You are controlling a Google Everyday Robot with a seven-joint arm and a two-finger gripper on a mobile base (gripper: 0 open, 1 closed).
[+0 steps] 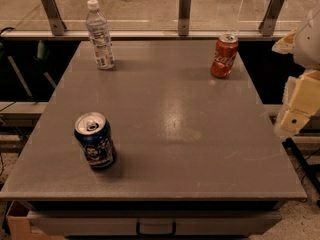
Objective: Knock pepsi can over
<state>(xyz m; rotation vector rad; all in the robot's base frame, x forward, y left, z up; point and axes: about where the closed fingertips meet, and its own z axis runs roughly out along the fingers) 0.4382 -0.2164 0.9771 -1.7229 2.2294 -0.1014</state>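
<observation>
Broadly, a grey table (pixel 170 129) fills most of the view, its top flat and dull, with a pale sheen near the middle. Under its front edge sits a drawer (pixel 155 223) with a dark handle. Behind the far edge runs a rail (pixel 150 34) on slanted metal posts.

At the right border, beyond the table's right side and level with its middle, hangs the pale, blocky gripper (pixel 296 109); whether it is apart or together I cannot tell. It touches nothing on the table.

A clear bottle (pixel 100 36) with a white cap stands upright near the far left corner.

The pepsi can (pixel 95 141) stands upright near the front left of the table, silver top showing, well apart from the gripper and from the other two things.

A red can (pixel 224 56) stands upright near the far right corner.
</observation>
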